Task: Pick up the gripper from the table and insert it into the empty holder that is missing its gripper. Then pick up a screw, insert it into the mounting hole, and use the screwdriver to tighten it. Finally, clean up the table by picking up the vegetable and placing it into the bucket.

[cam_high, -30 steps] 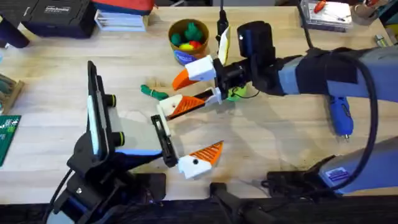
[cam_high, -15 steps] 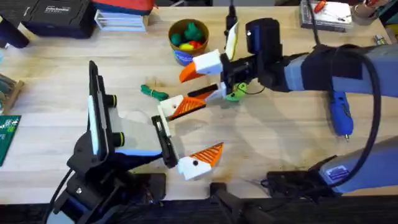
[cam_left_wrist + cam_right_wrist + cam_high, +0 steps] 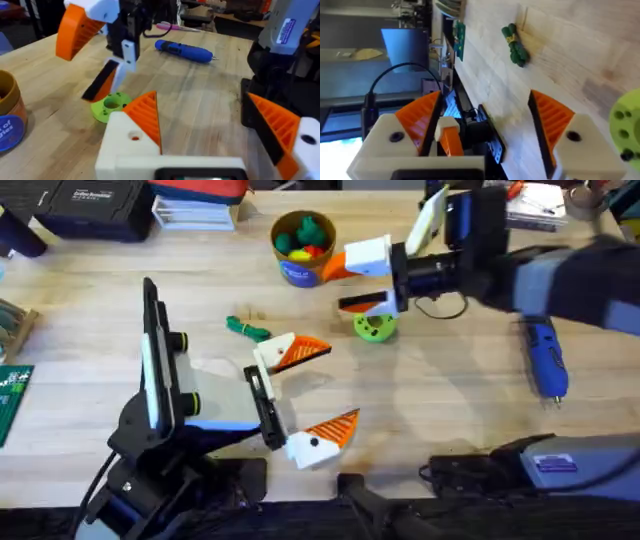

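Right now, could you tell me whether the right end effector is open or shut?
Open: the right end effector has its orange fingertips spread apart above the table, holding nothing between them.

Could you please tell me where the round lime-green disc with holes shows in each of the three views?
Overhead: green disc on the table, below the right gripper.
Left wrist: disc left of centre, under that gripper.
Right wrist: disc at the right edge.
Shared landmark: the right gripper's orange fingers.

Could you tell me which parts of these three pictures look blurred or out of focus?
Overhead: the right arm is smeared, the table sharp. Left wrist: the near white block is soft, the screwdriver clearer. Right wrist: the vegetable and wood grain look soft.
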